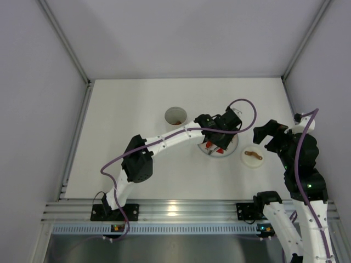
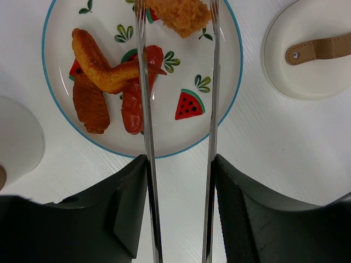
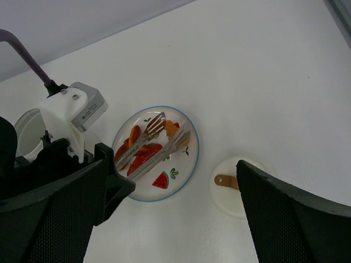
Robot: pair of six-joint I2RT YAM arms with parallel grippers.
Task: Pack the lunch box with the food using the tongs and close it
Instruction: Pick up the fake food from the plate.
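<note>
1. The left hand pinches the metal tongs by their two arms, holding them partly squeezed over the watermelon-print plate. The right hand hangs spread wide with nothing in it, off to the right near the lid.
2. The step looks to be a pick, as the tong arms straddle an orange breaded piece at the plate's far side. Close evenly on its flanks. Keep the tongs' left arm from dragging the sausage and chicken wing that it crosses.
3. Lift straight up before swinging to the lunch box. It stands upright and open on the desk, near the plate on its left and not touching it.
4. The tong tips run off the top edge of the left wrist view, so I cannot tell whether they touch the piece. From above, the left hand covers most of the plate. Inside the lunch box only a brownish smudge shows.
</note>
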